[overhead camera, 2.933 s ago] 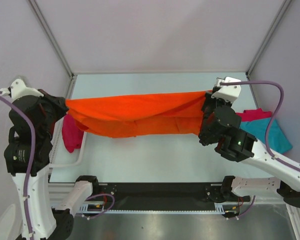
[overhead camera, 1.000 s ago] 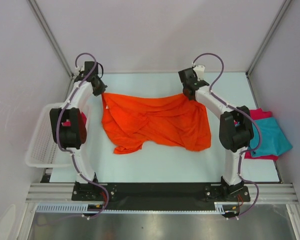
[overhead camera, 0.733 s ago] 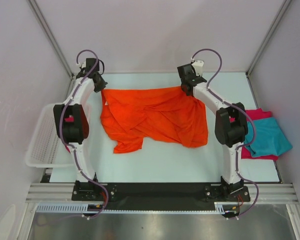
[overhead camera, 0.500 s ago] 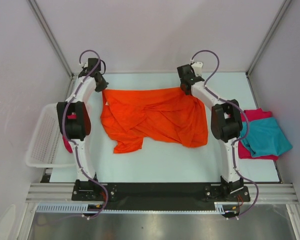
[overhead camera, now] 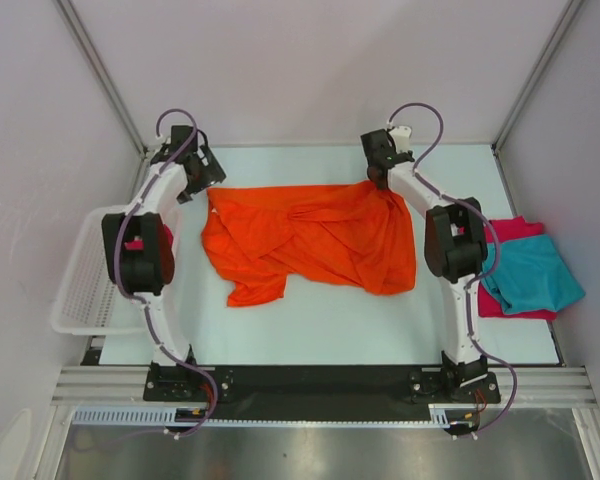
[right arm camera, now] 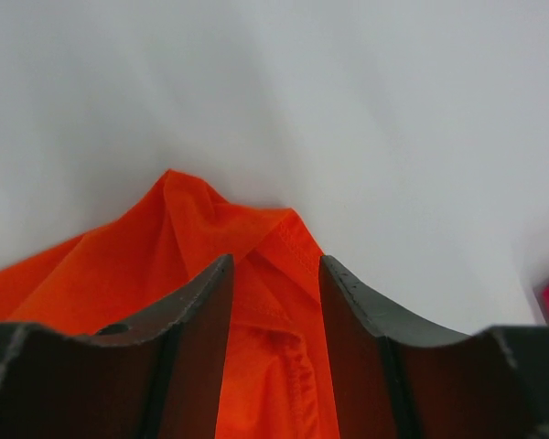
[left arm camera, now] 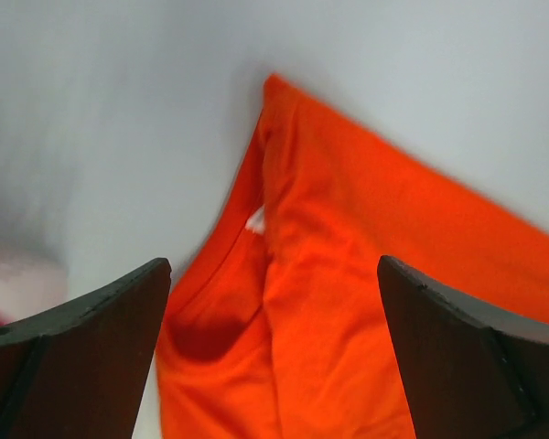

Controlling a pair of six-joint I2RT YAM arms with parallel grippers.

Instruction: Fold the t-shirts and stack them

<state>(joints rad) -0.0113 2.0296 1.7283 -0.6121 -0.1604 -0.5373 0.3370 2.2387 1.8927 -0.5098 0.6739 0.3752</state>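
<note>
- Orange t-shirt (overhead camera: 310, 235) lay spread but rumpled on the bench (overhead camera: 310, 310), far-middle, probably laid out flat for folding.
- Left gripper (left arm camera: 274, 265): fingers wide apart over the collar-side corner, gripping nothing.
- Right gripper (right arm camera: 276, 261): fingers apart above the opposite corner, cloth unclamped.
- Teal t-shirt (overhead camera: 540, 275) lay at the right edge.

Bright, even, diffuse light with faint shadows.
The top view is sharp, with barely any shade round the orange t-shirt (overhead camera: 310, 235) on the counter (overhead camera: 320, 320); both wrist views are blurred, the left most.
</note>
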